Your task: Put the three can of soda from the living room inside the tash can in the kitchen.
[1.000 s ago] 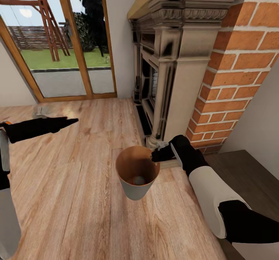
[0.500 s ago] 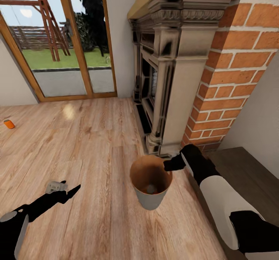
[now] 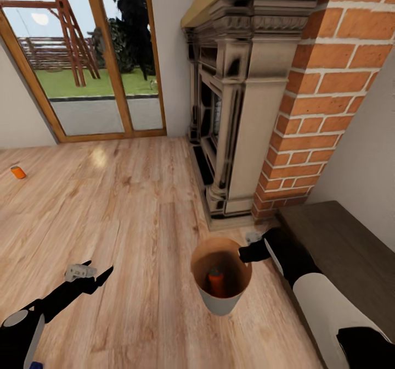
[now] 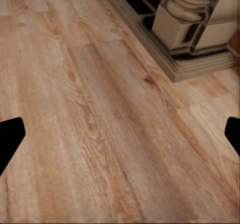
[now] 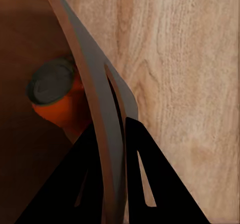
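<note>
- Bin first: the tash can (image 3: 221,289) sits low in the frame, just right of centre, grey outside and brown inside.
- One orange can of soda (image 3: 215,282) lies inside the bin, silver top showing in the right wrist view (image 5: 55,96).
- The right gripper (image 3: 245,255) pinches the bin's rim, one finger on each side of the wall.
- The left gripper (image 3: 99,277), lower left, hangs spread wide and empty over the wood floor (image 3: 137,204).
- A second orange can (image 3: 18,172) lies on the floor at the far left.
</note>
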